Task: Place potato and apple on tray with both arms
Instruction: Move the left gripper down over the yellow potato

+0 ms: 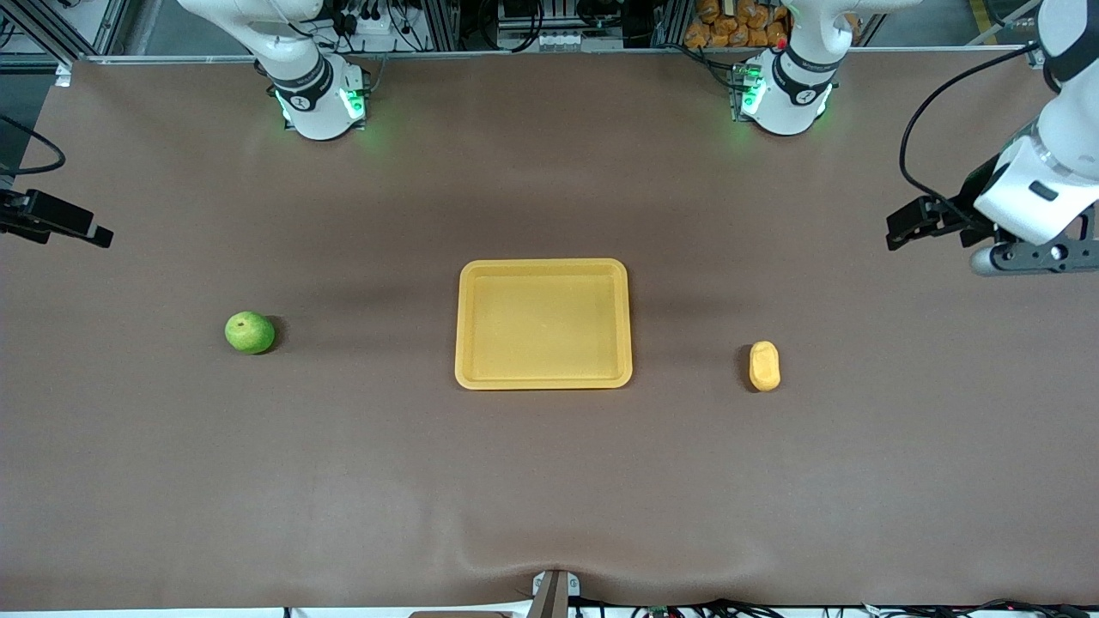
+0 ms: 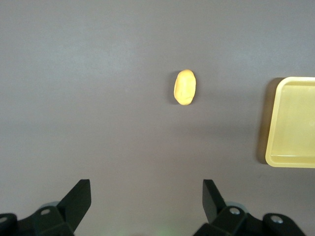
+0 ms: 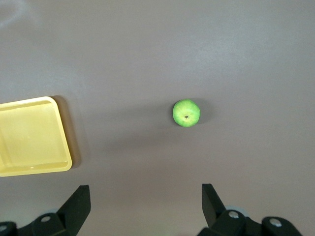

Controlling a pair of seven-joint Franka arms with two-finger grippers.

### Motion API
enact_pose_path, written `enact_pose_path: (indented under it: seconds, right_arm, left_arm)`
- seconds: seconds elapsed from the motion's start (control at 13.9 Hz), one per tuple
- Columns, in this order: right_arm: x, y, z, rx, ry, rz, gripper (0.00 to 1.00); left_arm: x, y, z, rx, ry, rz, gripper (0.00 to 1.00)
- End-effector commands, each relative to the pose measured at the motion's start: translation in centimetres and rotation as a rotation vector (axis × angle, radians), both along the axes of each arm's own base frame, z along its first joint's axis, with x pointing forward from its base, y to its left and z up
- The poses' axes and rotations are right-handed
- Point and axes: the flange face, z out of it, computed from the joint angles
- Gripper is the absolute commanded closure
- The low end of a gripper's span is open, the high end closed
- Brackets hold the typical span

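hovering high, both arms empty, nothing picked yet. tray (image 1: 543, 268) sits mid-table, bare. potato (image 1: 764, 366) lies on the cloth toward the left arm's end of the table, well apart from the tray; apple (image 1: 250, 332) lies toward the right arm's end, also well apart.

left gripper (image 2: 146, 196) is up in the air over the table edge at its own end, fingers spread wide, holding nothing. in the left wrist view the potato's long axis runs across the line between the fingertips, so a straight descent should close over its short width.

right gripper (image 3: 145, 199) likewise spread wide and empty, over its own end. apple is round, no axis to match.

judgement: each arm takes the nearer item.
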Motion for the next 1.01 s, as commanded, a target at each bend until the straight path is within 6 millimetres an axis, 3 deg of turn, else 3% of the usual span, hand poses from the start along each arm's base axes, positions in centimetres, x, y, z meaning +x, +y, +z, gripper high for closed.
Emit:
enact_pose_path:
  seconds: [0.0,0.5,0.94]
  right_arm:
    - [0.5,-0.2,0.1,0.018,0.001,-0.007,0.00]
    - [0.6,0.1,-0.1,0.018,0.006,-0.008,0.00]
    - [1.1,0.1,-0.4,0.015,-0.005,-0.014,0.00]
  left_arm:
    - [0.4,0.0,-1.7,-0.013,-0.010,0.001,0.00]
    - [1.0,-0.7,-8.3,-0.017,-0.036,-0.016,0.00]
    - [2.7,-1.2,-13.2,-0.022,-0.017,-0.022,0.00]
